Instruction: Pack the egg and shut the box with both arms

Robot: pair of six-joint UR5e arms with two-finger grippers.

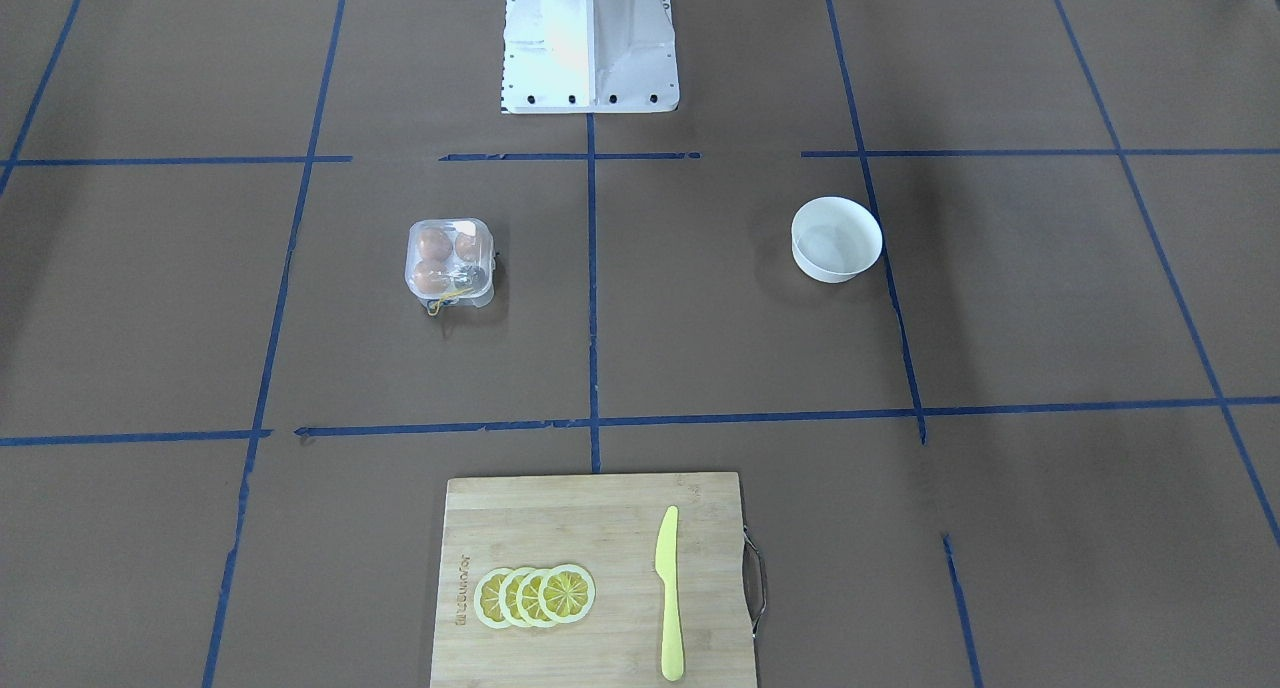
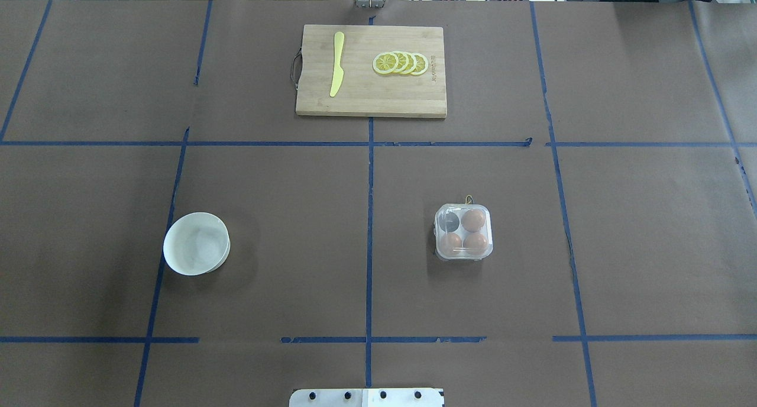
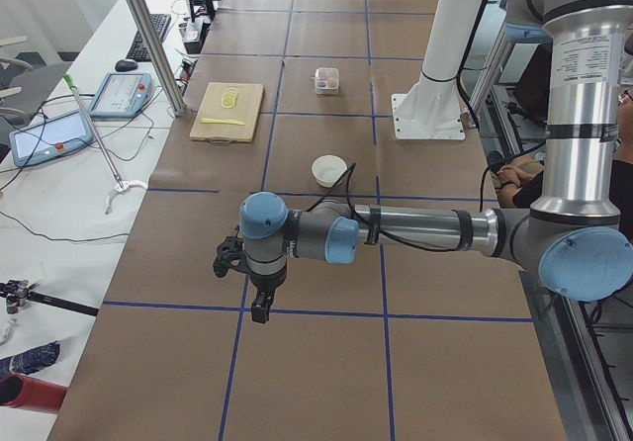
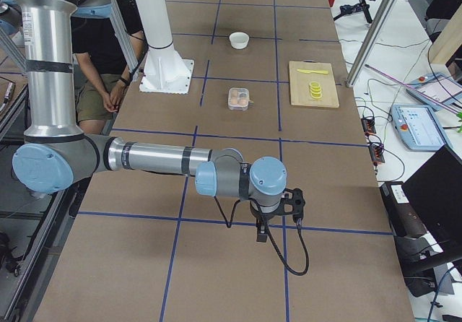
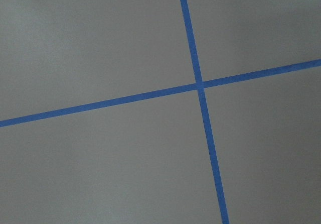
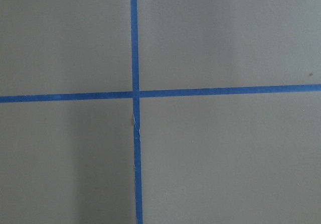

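Observation:
The clear box (image 2: 463,239) stands on the table right of centre, with its lid lying over the cells and a yellow loop on its far side. Three orange-brown eggs (image 2: 473,220) sit in three cells, and the fourth cell is empty. The box also shows in the front view (image 1: 450,258). My arms show only in the side views. The left gripper (image 3: 259,308) hangs over bare table far from the box, and so does the right gripper (image 4: 261,233). I cannot tell whether either is open or shut. Both wrist views show only blue tape crossings.
A white bowl (image 2: 196,243) stands left of centre and looks empty. A wooden cutting board (image 2: 371,99) at the far edge carries a yellow knife (image 2: 337,64) and lemon slices (image 2: 401,63). The white pedestal base (image 1: 590,43) stands at the near edge. A person sits beside the table.

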